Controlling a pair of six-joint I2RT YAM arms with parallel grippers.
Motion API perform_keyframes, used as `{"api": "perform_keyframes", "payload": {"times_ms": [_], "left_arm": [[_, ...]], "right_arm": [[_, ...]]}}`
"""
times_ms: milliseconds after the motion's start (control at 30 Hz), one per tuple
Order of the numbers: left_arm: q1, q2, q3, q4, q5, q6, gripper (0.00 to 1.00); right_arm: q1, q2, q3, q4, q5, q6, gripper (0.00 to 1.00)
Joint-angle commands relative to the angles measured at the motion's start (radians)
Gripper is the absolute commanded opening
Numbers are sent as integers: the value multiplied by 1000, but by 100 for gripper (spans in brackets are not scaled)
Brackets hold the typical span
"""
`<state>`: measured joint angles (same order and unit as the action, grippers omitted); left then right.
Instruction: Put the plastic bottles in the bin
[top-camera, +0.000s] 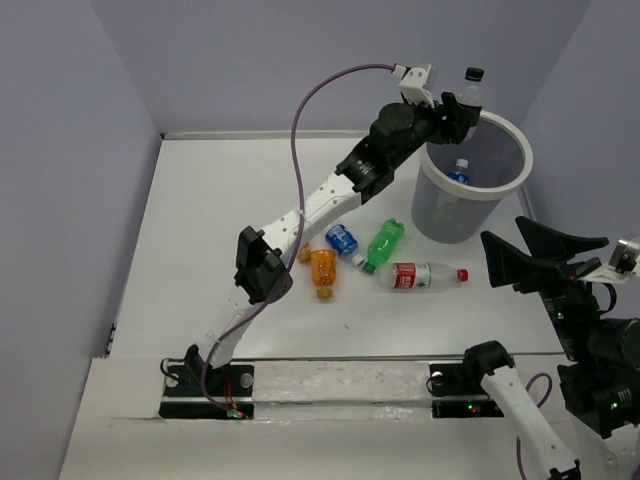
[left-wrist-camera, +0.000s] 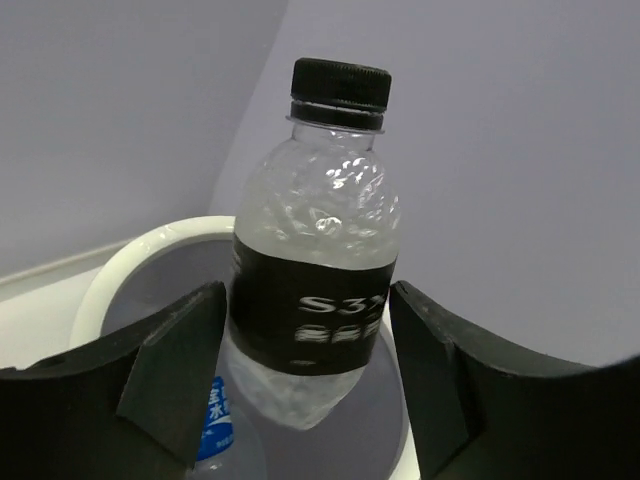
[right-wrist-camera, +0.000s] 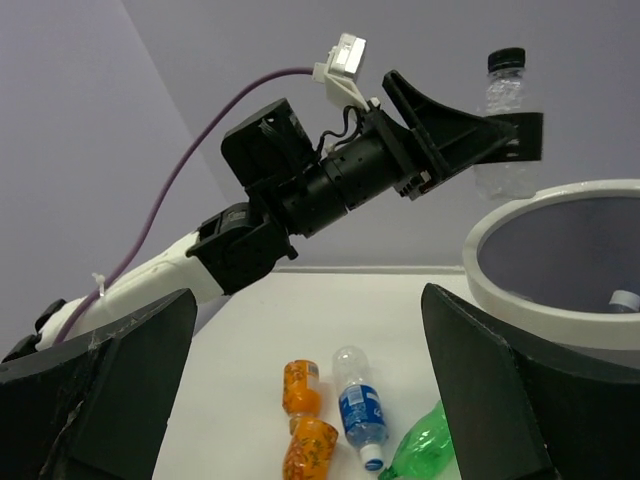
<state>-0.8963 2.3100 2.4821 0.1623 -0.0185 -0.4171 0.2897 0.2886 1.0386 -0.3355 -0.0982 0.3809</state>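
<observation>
My left gripper (top-camera: 462, 108) is opening around the black-capped bottle (left-wrist-camera: 318, 230), which is upright over the far rim of the bin (top-camera: 437, 212). A clear blue-labelled bottle (top-camera: 458, 172) lies inside the bin. On the table lie two orange bottles (top-camera: 322, 270), a blue-labelled bottle (top-camera: 342, 240), a green bottle (top-camera: 384, 243) and a red-labelled bottle (top-camera: 420, 276). My right gripper (top-camera: 505, 245) is open and empty, raised near the bin's right side. The right wrist view shows the orange bottles (right-wrist-camera: 300, 388), the blue-labelled one (right-wrist-camera: 358, 408) and the green one (right-wrist-camera: 430, 445).
The left arm (top-camera: 320, 200) stretches diagonally across the table to the bin. Purple walls close the table's far and side edges. The bin's white rim (right-wrist-camera: 500, 290) is close to my right gripper.
</observation>
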Motion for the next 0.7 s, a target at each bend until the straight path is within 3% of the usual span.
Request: {"api": "perform_keyframes", "payload": {"times_ms": [0, 67, 300, 400, 500, 600, 633, 667], "left_arm": [[-10, -9, -11, 94, 14, -22, 86], [-10, -14, -15, 92, 8, -3, 99], [0, -118, 49, 92, -47, 135, 99], [20, -278, 8, 69, -75, 204, 99], [28, -465, -135, 25, -148, 306, 99], [34, -636, -413, 32, -256, 359, 99], [36, -762, -598, 49, -289, 359, 99], [39, -826, -682, 72, -313, 357, 99]], "right_arm": [[6, -6, -8, 0, -21, -13, 99], [6, 3, -15, 1, -24, -19, 99], [6, 92, -29, -34, -147, -59, 99], [6, 161, -71, -23, -218, -59, 99], [6, 263, -136, 16, -293, -40, 99], [6, 365, -216, 107, -343, -7, 95], [22, 386, -230, 136, -339, 9, 95], [52, 426, -248, 148, -328, 10, 95]]}}
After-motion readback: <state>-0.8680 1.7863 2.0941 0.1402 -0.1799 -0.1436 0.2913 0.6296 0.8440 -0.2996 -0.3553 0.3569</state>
